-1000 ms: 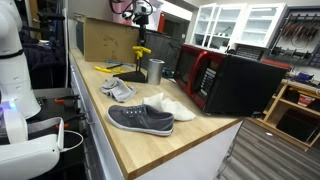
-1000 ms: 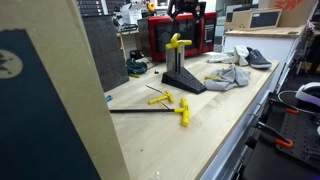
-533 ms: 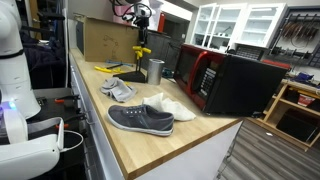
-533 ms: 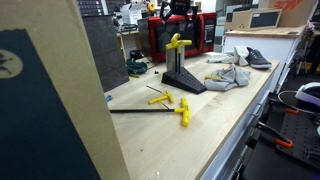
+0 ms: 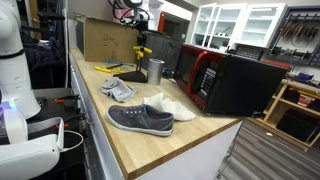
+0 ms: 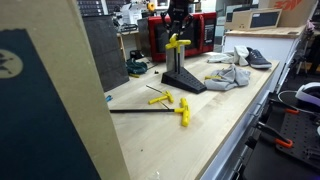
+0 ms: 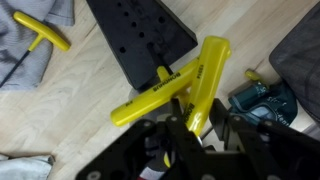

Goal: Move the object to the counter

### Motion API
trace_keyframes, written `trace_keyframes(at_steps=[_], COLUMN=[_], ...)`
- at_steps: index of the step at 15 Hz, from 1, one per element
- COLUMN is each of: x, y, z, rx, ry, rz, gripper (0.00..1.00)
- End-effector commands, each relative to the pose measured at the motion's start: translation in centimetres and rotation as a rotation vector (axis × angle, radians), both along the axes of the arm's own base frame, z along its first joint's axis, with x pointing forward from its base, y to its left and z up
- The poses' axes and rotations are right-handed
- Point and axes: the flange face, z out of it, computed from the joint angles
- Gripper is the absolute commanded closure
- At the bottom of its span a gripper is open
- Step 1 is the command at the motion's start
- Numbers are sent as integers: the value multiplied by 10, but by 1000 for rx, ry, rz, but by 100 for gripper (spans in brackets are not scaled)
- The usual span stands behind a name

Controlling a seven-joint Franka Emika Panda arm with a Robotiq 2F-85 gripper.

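The object (image 7: 170, 88) is a yellow T-handle tool with a black shaft. It stands upright in a black perforated stand (image 7: 150, 40) on the wooden counter (image 6: 225, 120). It shows in both exterior views (image 5: 141, 50) (image 6: 178, 43). My gripper (image 7: 200, 122) hangs straight above the stand (image 6: 186, 82). Its two black fingers are closing around one arm of the yellow handle, one on each side. In both exterior views the gripper (image 5: 140, 37) (image 6: 178, 28) sits at the top of the tool.
Two more yellow keys (image 6: 182, 108) lie loose on the counter, another (image 7: 45, 32) beside grey cloth. A steel cup (image 5: 154, 70), a grey shoe (image 5: 140, 118), a red microwave (image 5: 215, 80) and a cardboard box (image 5: 105, 40) stand nearby. A teal-black item (image 7: 262, 100) lies right of the stand.
The gripper has come down onto the tool's handle and its jaws are closing from wide open onto the yellow arm. The tool still stands in its stand.
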Motion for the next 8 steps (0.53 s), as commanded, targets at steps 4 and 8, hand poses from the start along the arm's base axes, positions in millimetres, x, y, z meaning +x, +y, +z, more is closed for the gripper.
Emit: trace_keyframes(at_steps=[4, 8], x=[2, -4], y=[9, 17], z=[14, 30], rx=[23, 9], ry=[-8, -3], rz=[-20, 8], gripper=[94, 94])
